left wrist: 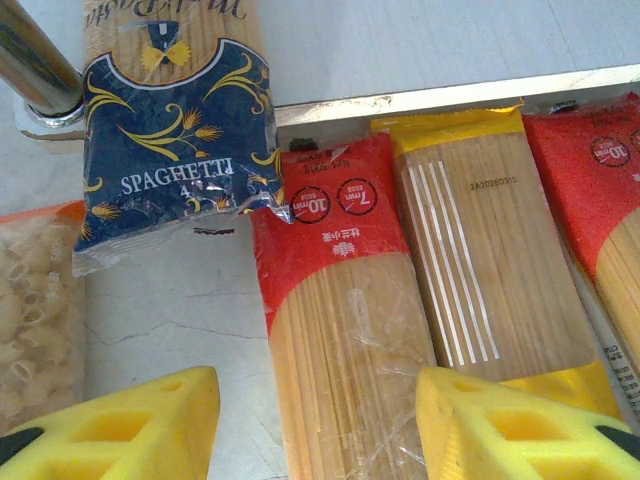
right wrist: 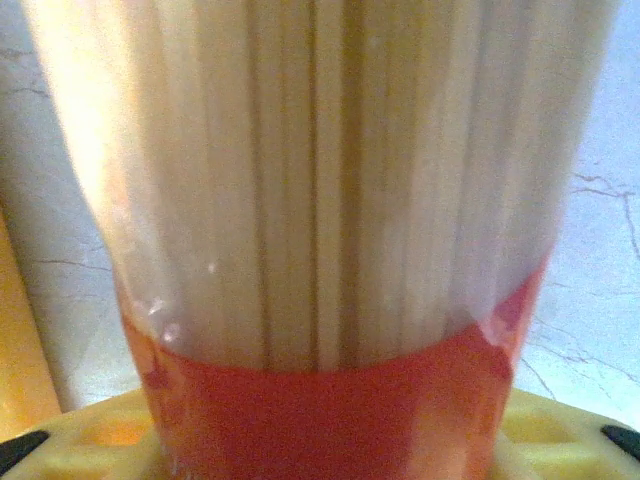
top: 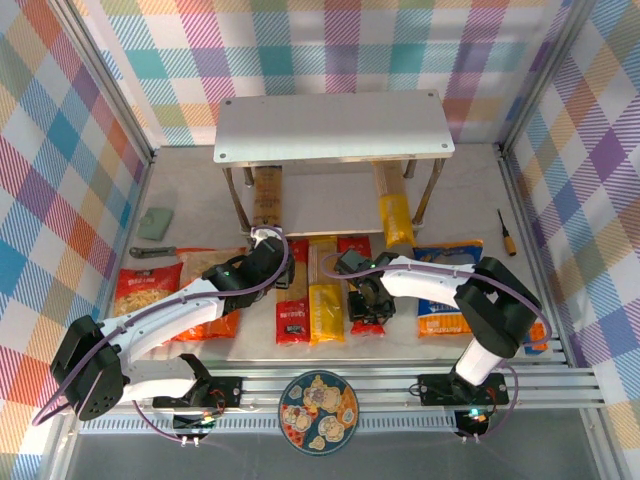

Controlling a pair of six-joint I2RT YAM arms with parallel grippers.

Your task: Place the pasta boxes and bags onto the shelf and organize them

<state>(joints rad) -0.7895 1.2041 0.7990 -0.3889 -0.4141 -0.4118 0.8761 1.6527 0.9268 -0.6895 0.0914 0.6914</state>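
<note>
The pale marble-look counter (top: 200, 200) carries the shelf (top: 335, 125) at its far side, its grey top board bare. Under the shelf lie the tan-brown spaghetti pack (top: 268, 195), its dark blue printed end (left wrist: 170, 150) sticking out toward the arms, and a yellow spaghetti pack (top: 395, 215). In front of the shelf a row runs from left to right: the red bag (top: 147, 290), the orange bag (top: 222, 325), the left red spaghetti pack (top: 293, 315), a second yellow pack (top: 325, 300), the right red spaghetti pack (top: 352, 245) and the blue bag (top: 447, 290). The left gripper (top: 268, 240) hovers with its jaws apart above the left red spaghetti pack (left wrist: 340, 330), just near of the tan-brown pack's end, touching neither. The right gripper (top: 362, 298) is closing around the right red spaghetti pack (right wrist: 320, 200), which spans the gap from one yellow finger (right wrist: 90, 435) to the other.
</note>
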